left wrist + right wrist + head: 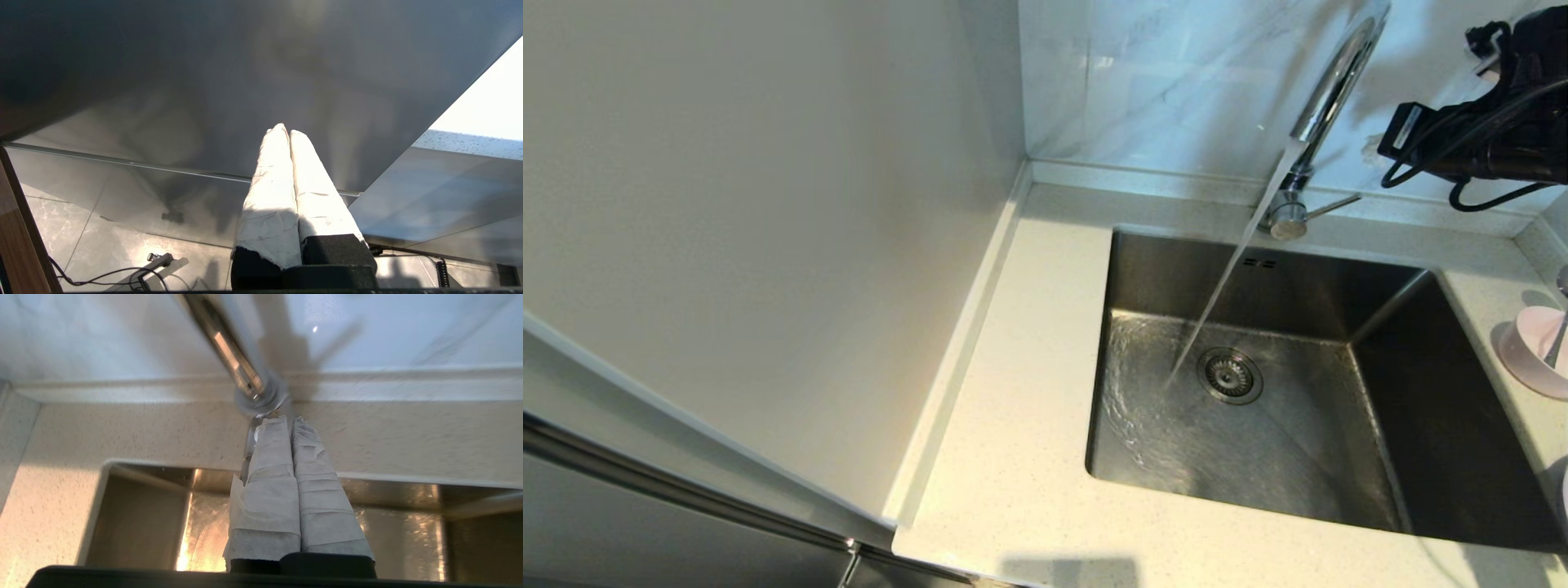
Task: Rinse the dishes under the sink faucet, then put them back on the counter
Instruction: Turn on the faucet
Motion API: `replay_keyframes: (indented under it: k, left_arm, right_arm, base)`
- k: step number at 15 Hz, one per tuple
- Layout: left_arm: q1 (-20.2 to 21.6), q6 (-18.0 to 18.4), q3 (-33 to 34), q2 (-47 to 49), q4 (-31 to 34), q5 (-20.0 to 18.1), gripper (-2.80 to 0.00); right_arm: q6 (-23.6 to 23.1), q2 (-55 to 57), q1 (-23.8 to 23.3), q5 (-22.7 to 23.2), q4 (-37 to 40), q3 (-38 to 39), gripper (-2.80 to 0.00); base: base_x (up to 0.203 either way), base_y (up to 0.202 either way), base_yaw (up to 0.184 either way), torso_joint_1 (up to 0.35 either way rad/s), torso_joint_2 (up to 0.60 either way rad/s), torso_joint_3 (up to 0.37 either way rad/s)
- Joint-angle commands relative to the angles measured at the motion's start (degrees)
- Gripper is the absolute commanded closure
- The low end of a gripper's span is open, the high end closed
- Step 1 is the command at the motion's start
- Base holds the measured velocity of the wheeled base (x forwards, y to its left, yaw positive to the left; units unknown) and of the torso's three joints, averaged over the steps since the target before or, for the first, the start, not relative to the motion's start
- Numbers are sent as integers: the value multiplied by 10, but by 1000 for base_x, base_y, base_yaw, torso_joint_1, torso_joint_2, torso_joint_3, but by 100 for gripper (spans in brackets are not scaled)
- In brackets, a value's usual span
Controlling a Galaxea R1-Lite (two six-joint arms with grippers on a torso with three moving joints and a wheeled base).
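Note:
Water runs from the chrome sink faucet (1327, 98) and lands in the steel sink (1282, 457) just left of the drain strainer (1230, 376). In the right wrist view my right gripper (288, 421) is shut and empty, tips close to the faucet base (261, 398), with the thin lever (249, 437) alongside one finger. The right arm (1503, 131) hangs over the back right of the sink. The pink bowl (1531, 351) stands on the counter (1013, 392) right of the sink, with the spoon (1558, 335) in it. A sliver of the plate (1564, 490) shows at the right edge. My left gripper (284, 130) is shut, parked low.
A tall pale cabinet side (768, 204) walls off the counter's left. The marbled wall panel (1176, 73) rises behind the faucet. In the left wrist view there are a dark cabinet front (204, 81), floor tiles and a cable (122, 273).

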Motion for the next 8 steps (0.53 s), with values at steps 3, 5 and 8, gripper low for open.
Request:
replay_keyframes:
  k: [3,5,8]
  left_arm:
    - [0,0,0,0,0,0,0]
    - [0,0,0,0,0,-1,0]
    - [0,0,0,0,0,0,0]
  right_arm:
    - [-6,-61,-30,-2,33,5,0]
    - [-21,-93,-42,-9,61,16,0]
    - [-29,-160,-49,-24,102,67,0]
  base:
    - [0,0,0,0,0,0]
    - [0,0,0,0,0,0]
    - [0,0,0,0,0,0]
